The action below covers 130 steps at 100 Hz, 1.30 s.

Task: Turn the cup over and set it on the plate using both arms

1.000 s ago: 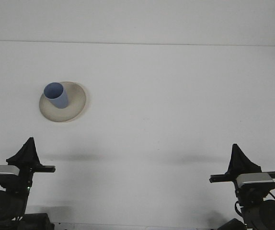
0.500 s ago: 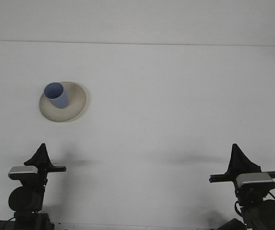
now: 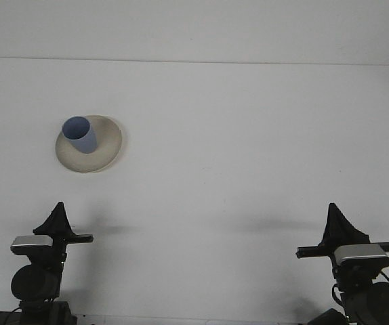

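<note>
Blue cup [image 3: 80, 135] stood upright, mouth up, on beige plate [image 3: 106, 147] at table's [image 3: 249, 149] far left. Left gripper [image 3: 58, 214] and right gripper [image 3: 335, 215] sat low at near edge, well apart from plate and from each other, neither touching anything. Finger state of both: could not tell from front view.

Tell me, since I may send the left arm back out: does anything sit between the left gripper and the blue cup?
Nothing visible does. The blue cup stands mouth-up on the plate, and only bare white table lies between it and the left gripper, low at the near edge.
</note>
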### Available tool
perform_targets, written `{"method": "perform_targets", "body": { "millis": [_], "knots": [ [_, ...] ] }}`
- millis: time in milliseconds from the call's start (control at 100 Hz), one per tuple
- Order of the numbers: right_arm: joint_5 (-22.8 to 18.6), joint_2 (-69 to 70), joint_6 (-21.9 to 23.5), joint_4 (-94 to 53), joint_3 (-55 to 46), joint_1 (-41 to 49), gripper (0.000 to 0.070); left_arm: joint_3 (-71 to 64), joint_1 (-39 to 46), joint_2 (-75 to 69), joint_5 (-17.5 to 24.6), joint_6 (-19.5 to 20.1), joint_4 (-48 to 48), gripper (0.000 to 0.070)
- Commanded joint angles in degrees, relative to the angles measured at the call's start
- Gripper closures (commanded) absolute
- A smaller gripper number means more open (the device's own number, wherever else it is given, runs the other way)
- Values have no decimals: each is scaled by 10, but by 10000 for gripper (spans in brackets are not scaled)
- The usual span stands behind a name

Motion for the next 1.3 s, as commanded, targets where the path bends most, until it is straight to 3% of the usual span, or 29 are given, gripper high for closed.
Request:
{"method": "perform_targets", "body": {
  "millis": [0, 220, 520, 570, 720, 800, 1070, 1290],
  "knots": [
    [0, 3, 8, 5, 2, 3, 699, -11, 1, -1, -5, 1, 6, 685],
    [0, 3, 8, 5, 2, 3, 699, -11, 1, -1, -5, 1, 6, 685],
    [-10, 3, -65, 29, -18, -51, 699, -11, 1, -1, -5, 1, 6, 685],
    [-39, -1, -83, 56, -39, -89, 699, -11, 1, -1, -5, 1, 6, 685],
    [-195, -19, -115, 139, -126, -212, 699, -11, 1, -1, -5, 1, 6, 685],
    [-243, -40, -133, 167, -177, -256, 699, -11, 1, -1, -5, 1, 6, 685],
    [-238, -113, -156, 173, -292, -286, 699, -11, 1, -1, -5, 1, 6, 685],
    [-237, -113, -155, 136, -298, -286, 699, -11, 1, -1, -5, 1, 6, 685]
  ]
}}
